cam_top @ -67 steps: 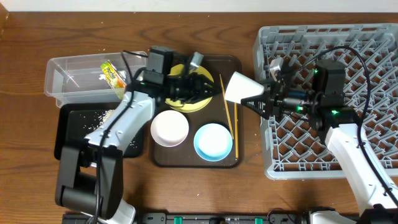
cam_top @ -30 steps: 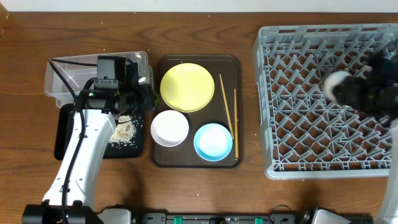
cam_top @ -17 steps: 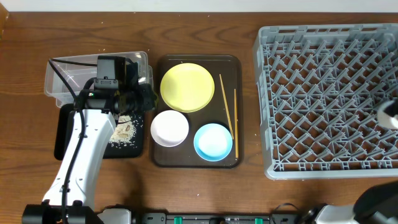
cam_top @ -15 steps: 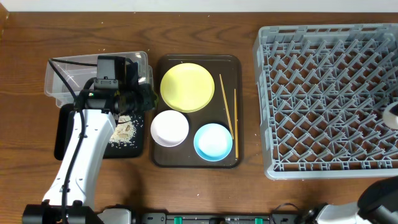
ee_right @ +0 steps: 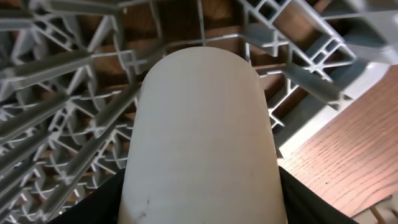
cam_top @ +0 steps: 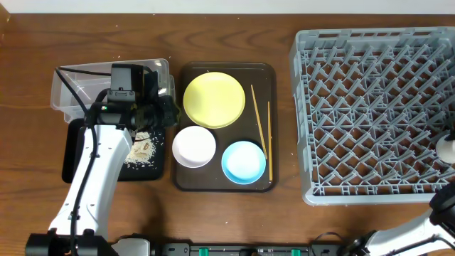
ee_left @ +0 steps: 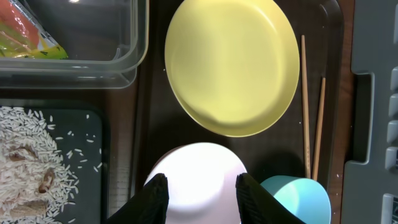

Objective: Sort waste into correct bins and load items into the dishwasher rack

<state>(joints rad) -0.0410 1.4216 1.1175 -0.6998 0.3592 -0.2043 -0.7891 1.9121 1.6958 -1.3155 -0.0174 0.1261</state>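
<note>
The small white cup [ee_right: 202, 137] fills the right wrist view, with my right gripper [ee_right: 202, 211] shut on it over the right edge of the grey dishwasher rack [cam_top: 373, 114]; overhead, the cup [cam_top: 448, 147] shows at the frame edge. My left gripper [ee_left: 202, 199] is open by the right end of the clear tub, holding nothing. The yellow plate [cam_top: 213, 99], light blue bowl [cam_top: 244, 161] and two chopsticks [cam_top: 260, 131] lie on the brown tray. The wrapper [ee_left: 25, 37] is in the clear tub [cam_top: 78, 89]. Rice scraps [cam_top: 142, 151] lie in the black tray [cam_top: 78, 153].
The dark brown serving tray [cam_top: 186, 178] sits between the bins and the rack. The left arm [cam_top: 106, 156] stretches over the black tray. Bare wooden table [cam_top: 284, 213] runs along the front and shows just right of the rack [ee_right: 348, 155].
My right gripper has carried the cup rightward across the rack to its right edge. The left arm, earlier at the plate, has stayed still by the tub for the last second.
</note>
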